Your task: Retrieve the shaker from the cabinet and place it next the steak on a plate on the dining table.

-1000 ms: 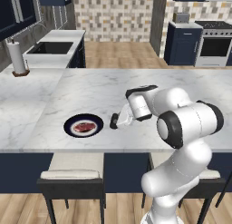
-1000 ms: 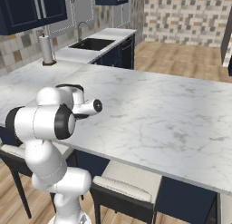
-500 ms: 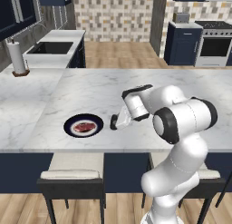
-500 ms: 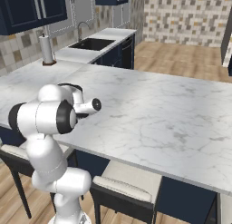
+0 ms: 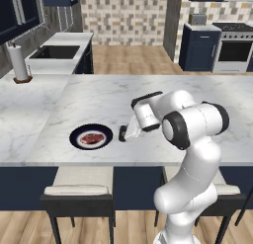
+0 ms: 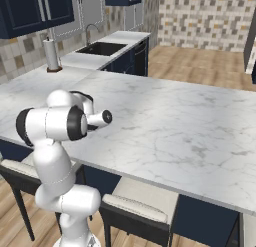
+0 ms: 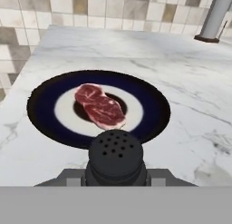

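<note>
While the pincer [image 5: 124,134] stays low over the marble surface [image 5: 99,97] of the dining table, it is clenched on the shaker [image 7: 116,156], whose perforated black top shows between the finger tips in the hand view. The shaker [image 5: 122,134] sits just beside the plate [image 5: 75,139], apart from its rim by a thin strip of marble. The steak [image 5: 92,138] lies in the plate's white centre. Both plate and shaker are near the surface's front edge, above the stools [image 5: 79,188]. Behind and to the right, the marble lies wide and bare. A paper towel roll [image 5: 19,63] stands well apart at the far left, near the sink [image 5: 54,52].
</note>
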Available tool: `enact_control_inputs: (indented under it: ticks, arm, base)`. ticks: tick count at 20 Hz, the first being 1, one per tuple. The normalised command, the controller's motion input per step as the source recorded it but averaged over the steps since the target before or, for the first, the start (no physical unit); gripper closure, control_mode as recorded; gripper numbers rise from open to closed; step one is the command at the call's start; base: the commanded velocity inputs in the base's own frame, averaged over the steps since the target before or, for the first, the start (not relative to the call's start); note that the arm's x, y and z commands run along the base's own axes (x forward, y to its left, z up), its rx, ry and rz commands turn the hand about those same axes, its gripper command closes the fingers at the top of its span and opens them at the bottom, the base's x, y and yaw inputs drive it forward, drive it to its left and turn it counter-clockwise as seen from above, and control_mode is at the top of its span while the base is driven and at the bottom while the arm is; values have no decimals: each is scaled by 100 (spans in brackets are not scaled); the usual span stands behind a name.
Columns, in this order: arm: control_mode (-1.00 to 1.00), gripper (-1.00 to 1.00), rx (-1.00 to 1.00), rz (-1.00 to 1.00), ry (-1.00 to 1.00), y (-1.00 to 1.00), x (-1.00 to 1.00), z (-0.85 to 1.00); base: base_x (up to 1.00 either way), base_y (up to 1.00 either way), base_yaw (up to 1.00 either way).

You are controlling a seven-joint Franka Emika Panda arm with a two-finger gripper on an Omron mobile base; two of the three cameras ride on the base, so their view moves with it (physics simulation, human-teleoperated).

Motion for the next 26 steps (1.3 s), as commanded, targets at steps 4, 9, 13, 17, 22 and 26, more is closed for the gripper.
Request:
enact_control_inputs:
  ticks: [4,9,13,17,22,26]
  arm:
    - [-100,100,0,0,-5,10,20,-23]
    - [-100,100,0,0,0,7,13,-37]
    - [-100,100,0,0,0,2,23,-27]
    - [-100,-100,0,0,0,9,17,-27]
    - [-100,-100,0,0,0,0,-23,-2]
    - [-100,-100,1,0,0,-4,-50,0]
  base:
    - [0,0,0]
    - [0,0,0]
    - [0,0,0]
    - [0,0,0]
    - [0,0,0]
    - [0,0,0]
